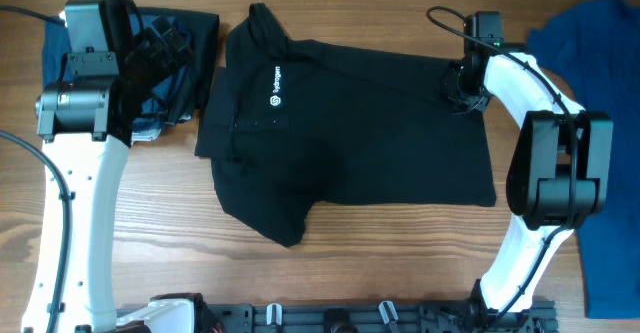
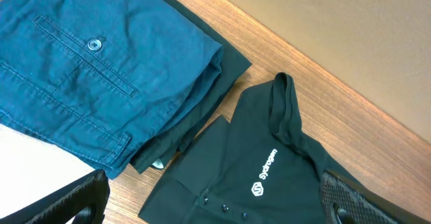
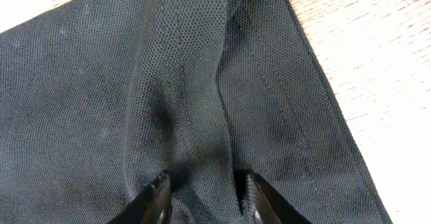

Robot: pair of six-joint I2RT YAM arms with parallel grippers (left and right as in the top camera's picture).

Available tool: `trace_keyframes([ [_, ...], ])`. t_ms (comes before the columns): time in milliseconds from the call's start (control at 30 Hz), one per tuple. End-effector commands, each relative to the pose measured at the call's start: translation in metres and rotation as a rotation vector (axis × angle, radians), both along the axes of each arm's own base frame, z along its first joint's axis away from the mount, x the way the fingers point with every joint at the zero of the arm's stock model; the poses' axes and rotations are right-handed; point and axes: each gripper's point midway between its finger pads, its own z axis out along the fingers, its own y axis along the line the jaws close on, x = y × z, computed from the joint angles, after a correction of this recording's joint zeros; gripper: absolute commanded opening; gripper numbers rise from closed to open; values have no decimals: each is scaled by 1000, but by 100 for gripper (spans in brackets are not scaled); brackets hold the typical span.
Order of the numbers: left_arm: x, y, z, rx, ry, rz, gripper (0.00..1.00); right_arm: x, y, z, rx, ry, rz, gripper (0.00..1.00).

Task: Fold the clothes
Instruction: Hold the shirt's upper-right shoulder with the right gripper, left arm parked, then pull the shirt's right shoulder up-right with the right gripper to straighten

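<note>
The black collared shirt (image 1: 350, 123) lies spread on the wooden table, collar to the left, with its white logo (image 1: 275, 85) showing. My right gripper (image 1: 462, 88) is at the shirt's upper right corner. In the right wrist view its fingers (image 3: 205, 190) are closing around a raised fold of the black fabric (image 3: 135, 83). My left gripper (image 1: 165, 48) hovers near the collar, open and empty. Its fingers (image 2: 215, 204) are spread wide above the folded navy garment.
A folded navy garment with a button pocket (image 2: 87, 69) lies at the far left, also seen from overhead (image 1: 195, 63), beside the collar. A bright blue garment (image 1: 600, 63) lies at the right edge. The arm bases stand at the front.
</note>
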Motion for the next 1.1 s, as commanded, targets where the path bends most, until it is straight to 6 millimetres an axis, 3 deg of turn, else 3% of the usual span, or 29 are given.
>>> trace_keyframes([
  [0, 2, 1, 1, -2, -3, -1, 100, 3, 1, -4, 2, 3, 14, 27],
  [133, 2, 1, 1, -2, -3, -1, 100, 3, 1, -4, 2, 2, 15, 13],
  [267, 2, 1, 1, -2, -4, -1, 100, 4, 1, -1, 1, -3, 16, 4],
  [600, 2, 1, 1, -2, -3, -1, 100, 23, 0, 27, 5, -78, 11, 4],
  [1067, 2, 1, 1, -2, -4, -1, 100, 62, 9, 49, 57, -246, 26, 4],
])
